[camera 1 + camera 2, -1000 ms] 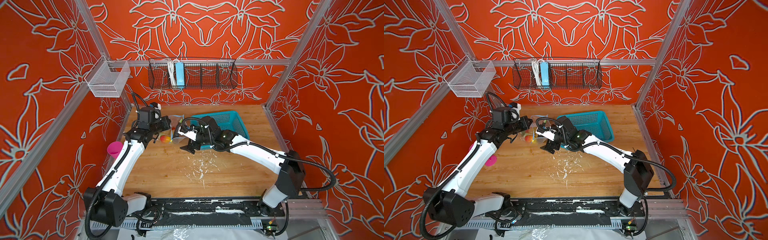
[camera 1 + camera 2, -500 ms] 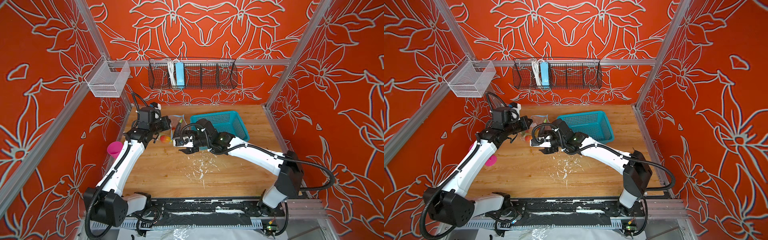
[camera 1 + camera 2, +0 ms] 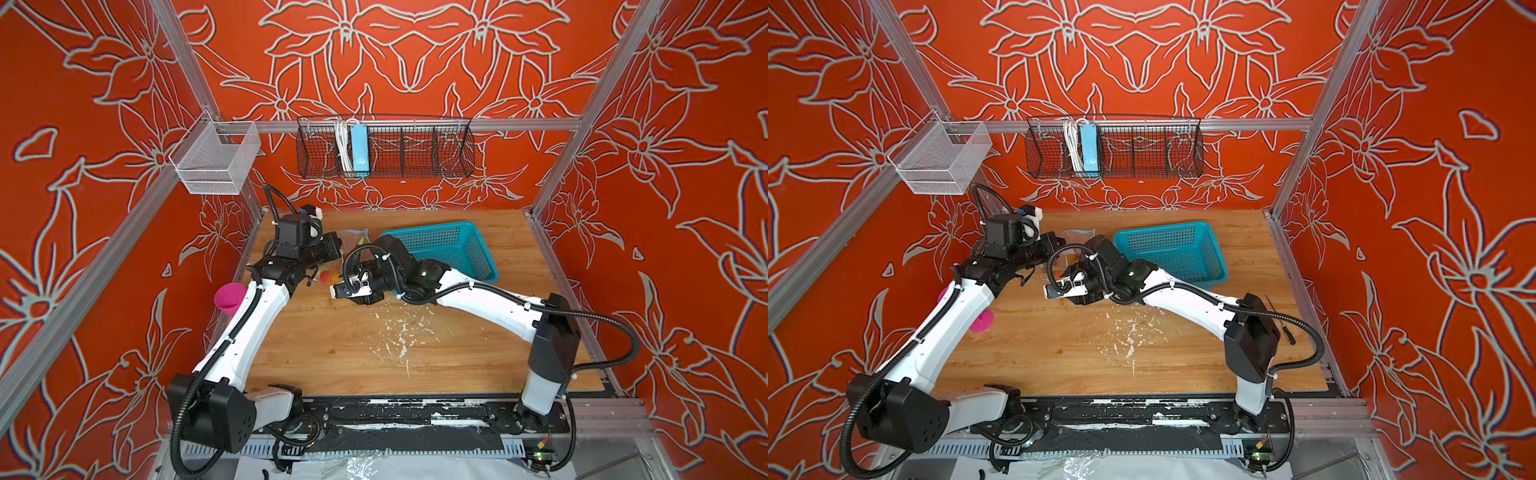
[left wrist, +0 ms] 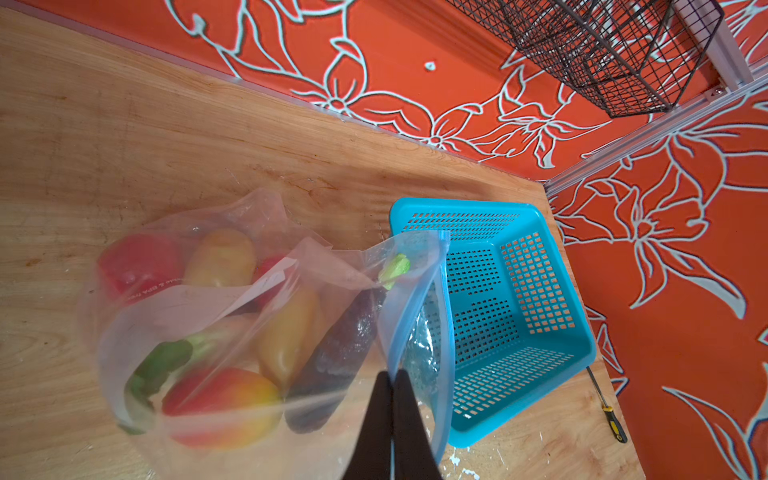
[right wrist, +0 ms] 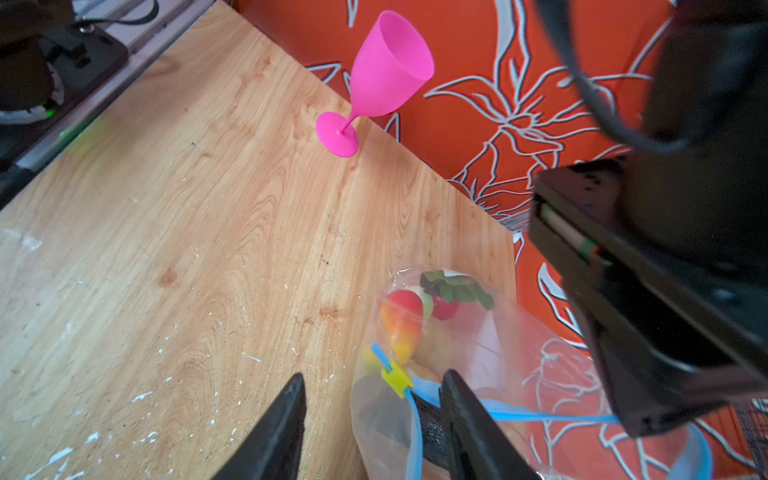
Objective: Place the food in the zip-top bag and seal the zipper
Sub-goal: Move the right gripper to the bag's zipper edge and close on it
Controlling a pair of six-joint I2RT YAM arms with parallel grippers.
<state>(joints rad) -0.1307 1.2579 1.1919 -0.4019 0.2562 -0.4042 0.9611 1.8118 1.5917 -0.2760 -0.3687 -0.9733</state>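
One teal basket (image 4: 536, 286) beside filled zip-top bag (image 4: 199, 303), pink goblet (image 5: 388, 79) well apart

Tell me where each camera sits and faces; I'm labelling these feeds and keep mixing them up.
Both top views: high above the front edge, looking down toward the back wall at the table; left arm and right arm show in full.
Left wrist: on the left arm, looking past its shut jaws at the zip-top bag and teal basket.
Right wrist: on the right arm, looking past its parted jaws at the zipper and pink goblet; the left arm's wrist intrudes.
Shared: both wrist views see the filled bag.
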